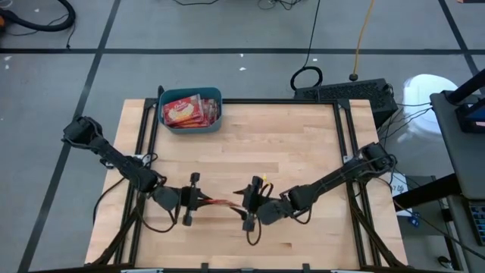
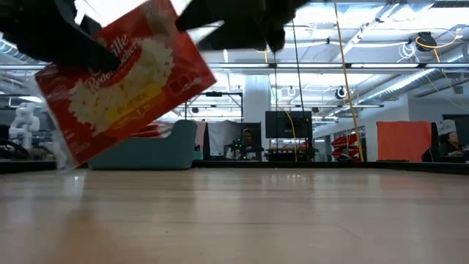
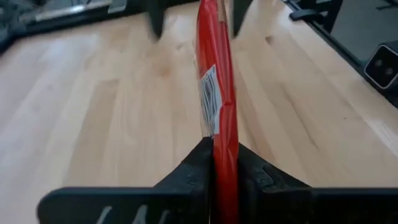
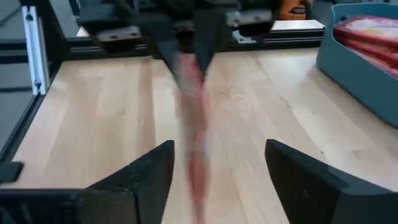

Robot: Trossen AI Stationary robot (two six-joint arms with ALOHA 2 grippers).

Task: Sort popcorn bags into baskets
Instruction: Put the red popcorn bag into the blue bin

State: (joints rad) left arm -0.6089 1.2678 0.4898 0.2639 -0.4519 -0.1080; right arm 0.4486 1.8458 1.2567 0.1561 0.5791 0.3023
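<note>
pale wooden table (image 1: 295,152), teal basket (image 1: 192,121) of popcorn bags (image 1: 186,111) at far-left corner

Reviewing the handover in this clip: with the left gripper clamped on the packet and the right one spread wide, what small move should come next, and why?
Probably the right gripper should back straight away from the popcorn bag. Its fingers stand wide on either side of the bag, while the left gripper is shut on the bag's edge, holding it above the table. Once clear, the left arm could carry it toward the teal basket.
</note>
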